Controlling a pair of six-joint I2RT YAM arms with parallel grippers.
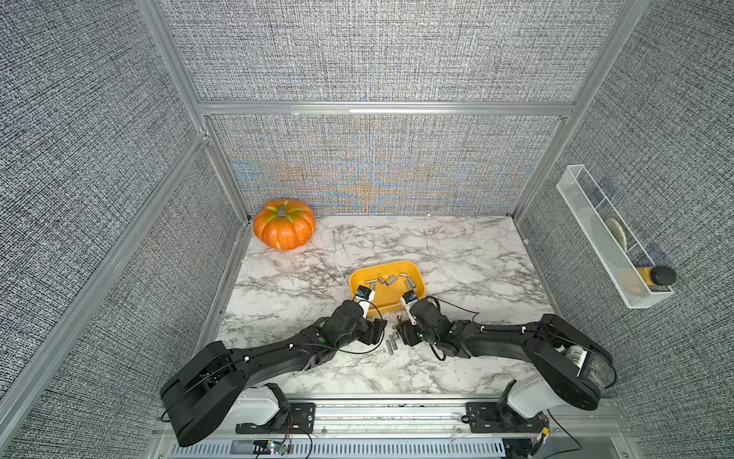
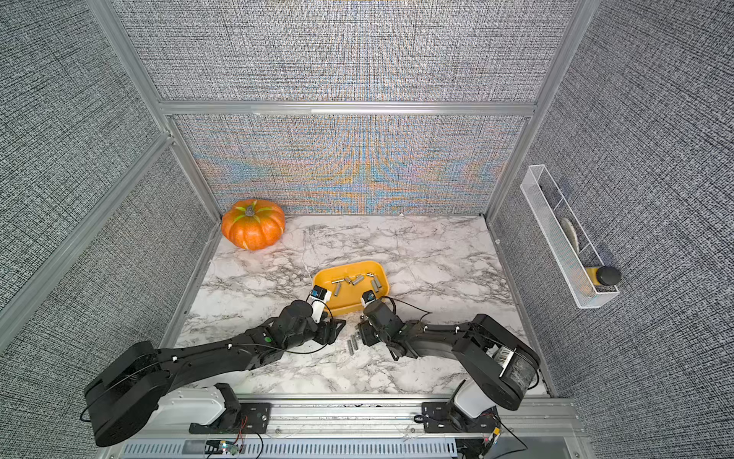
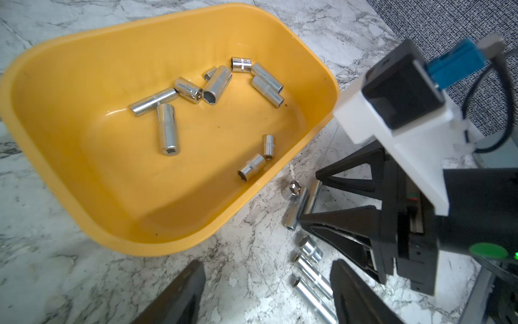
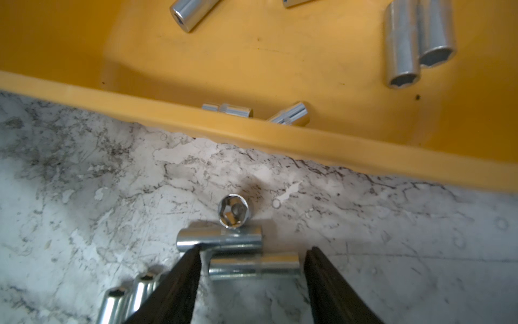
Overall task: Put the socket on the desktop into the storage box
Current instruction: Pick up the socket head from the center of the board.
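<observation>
Yellow-orange storage box (image 3: 92,168), silver sockets (image 3: 168,129) (desktop (image 1: 456,246) white, grey-veined)

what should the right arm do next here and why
Probably close the right end effector on the socket lying between its fingers: it rests on the desktop, jaws open and not yet gripping, with the storage box just beyond.
</observation>
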